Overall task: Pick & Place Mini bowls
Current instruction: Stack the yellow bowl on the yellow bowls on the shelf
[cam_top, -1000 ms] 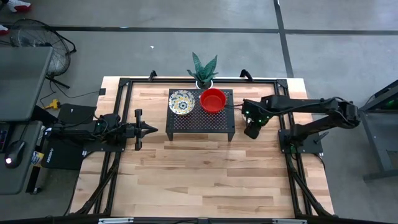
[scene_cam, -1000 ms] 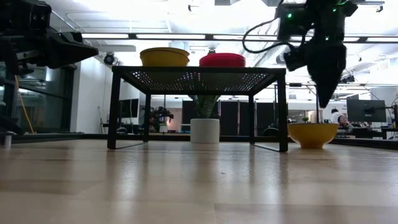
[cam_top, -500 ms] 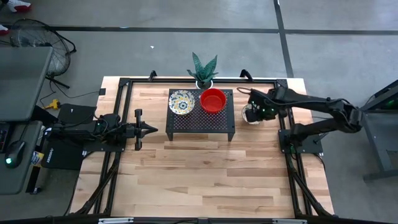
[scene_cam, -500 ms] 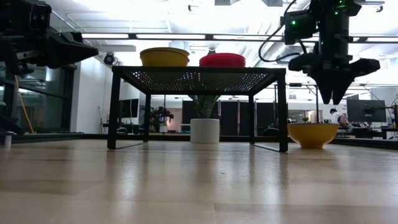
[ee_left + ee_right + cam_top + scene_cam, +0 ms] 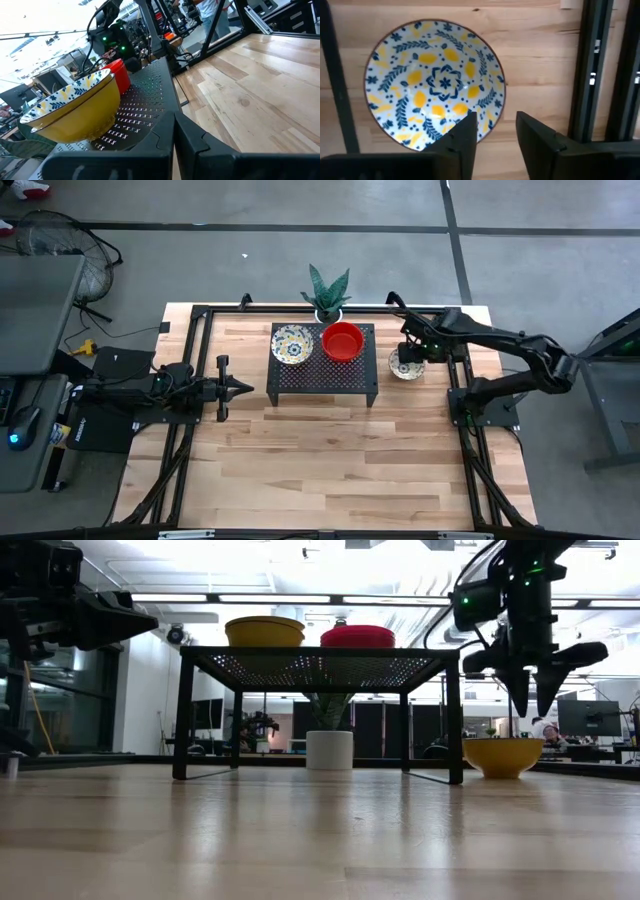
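Mini bowls stand on the black perforated rack (image 5: 322,375): a stack of cream-yellow patterned ones (image 5: 292,344) (image 5: 264,632) and a red one (image 5: 343,341) (image 5: 357,636). Another, patterned bowl (image 5: 405,366) (image 5: 503,756) (image 5: 435,82) rests by its base on the table, right of the rack. My right gripper (image 5: 530,692) (image 5: 495,135) hangs open above this bowl's rim, fingers pointing down, touching nothing. My left gripper (image 5: 236,388) (image 5: 175,132) waits shut, left of the rack. Further bowls are out of view.
A white plant pot (image 5: 328,311) (image 5: 329,750) stands behind the rack at the table's far edge. A black frame rail (image 5: 590,70) runs close beside the bowl on the table. Bare wood (image 5: 330,460) spreads from the rack toward the near edge.
My right gripper has moved toward the table's far edge, from a spot nearer me to a place over the patterned bowl on the table, and it has turned about its wrist. The bowl has stayed where it was.
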